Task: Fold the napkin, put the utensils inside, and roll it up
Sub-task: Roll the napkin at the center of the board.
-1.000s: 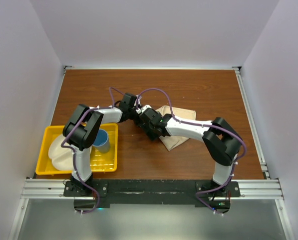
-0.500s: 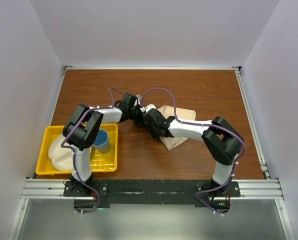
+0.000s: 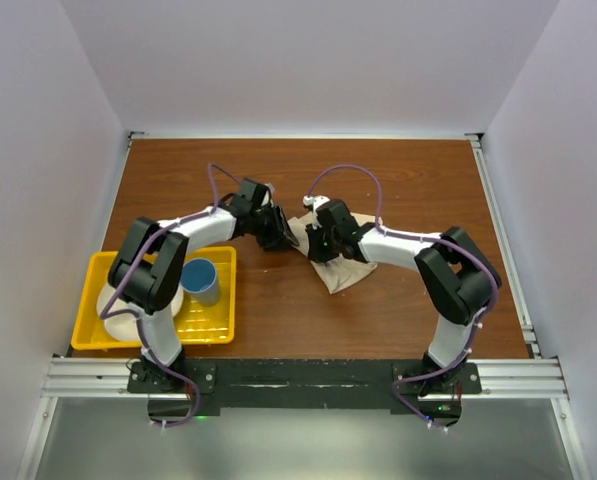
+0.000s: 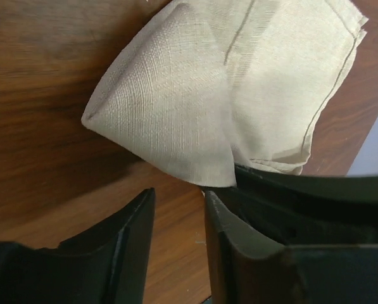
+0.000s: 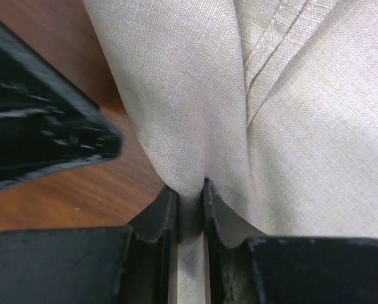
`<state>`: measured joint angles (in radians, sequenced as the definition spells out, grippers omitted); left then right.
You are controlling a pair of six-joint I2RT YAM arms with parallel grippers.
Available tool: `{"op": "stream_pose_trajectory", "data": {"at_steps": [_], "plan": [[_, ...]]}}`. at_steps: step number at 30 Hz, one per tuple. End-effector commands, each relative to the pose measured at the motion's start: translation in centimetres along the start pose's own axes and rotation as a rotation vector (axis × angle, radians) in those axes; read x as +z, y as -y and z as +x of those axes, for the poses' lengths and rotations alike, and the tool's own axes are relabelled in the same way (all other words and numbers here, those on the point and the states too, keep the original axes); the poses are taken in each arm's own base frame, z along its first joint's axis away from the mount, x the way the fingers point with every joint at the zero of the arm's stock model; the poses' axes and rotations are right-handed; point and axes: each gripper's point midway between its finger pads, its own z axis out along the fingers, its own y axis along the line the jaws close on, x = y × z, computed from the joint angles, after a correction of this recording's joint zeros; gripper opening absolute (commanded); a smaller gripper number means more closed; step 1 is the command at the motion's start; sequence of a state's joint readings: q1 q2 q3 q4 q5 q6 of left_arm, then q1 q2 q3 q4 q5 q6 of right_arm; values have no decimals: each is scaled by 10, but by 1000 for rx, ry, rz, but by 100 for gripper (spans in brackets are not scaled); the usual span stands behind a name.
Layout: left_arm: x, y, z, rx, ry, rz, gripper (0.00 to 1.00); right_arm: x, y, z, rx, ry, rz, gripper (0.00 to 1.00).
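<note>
The beige napkin (image 3: pixel 346 262) lies crumpled on the wooden table between the two arms. My right gripper (image 3: pixel 318 244) is shut on a raised fold of the napkin (image 5: pixel 271 95); the cloth is pinched between its fingers (image 5: pixel 190 193). My left gripper (image 3: pixel 281 234) stands just left of the cloth. Its jaws (image 4: pixel 179 199) are open with only bare wood between them, and the napkin's folded corner (image 4: pixel 176 107) lies just beyond their tips. The utensils are out of view.
A yellow tray (image 3: pixel 228 300) sits at the near left, holding a blue cup (image 3: pixel 203 282) and a white plate (image 3: pixel 118 305). The right gripper's black body (image 4: pixel 315 196) is close against the left fingers. White walls enclose the table.
The left gripper has opened and risen a little. The right gripper has moved down and closed on a fold of the cloth.
</note>
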<state>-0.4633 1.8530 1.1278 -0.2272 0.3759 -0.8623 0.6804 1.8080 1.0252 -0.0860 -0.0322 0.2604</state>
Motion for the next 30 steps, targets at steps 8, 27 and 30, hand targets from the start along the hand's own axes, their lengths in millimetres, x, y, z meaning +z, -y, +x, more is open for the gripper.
{"op": "stream_pose_trajectory", "data": {"at_steps": [8,27,30], "plan": [[-49,12,-5,-21,46,-10,65,-12,-57,50,411,-294,-600,0],[-28,37,5,-7,30,184,26,9,-7,48,902,-422,-690,0],[-19,40,-2,-7,45,207,15,12,-2,54,886,-447,-666,0]]}}
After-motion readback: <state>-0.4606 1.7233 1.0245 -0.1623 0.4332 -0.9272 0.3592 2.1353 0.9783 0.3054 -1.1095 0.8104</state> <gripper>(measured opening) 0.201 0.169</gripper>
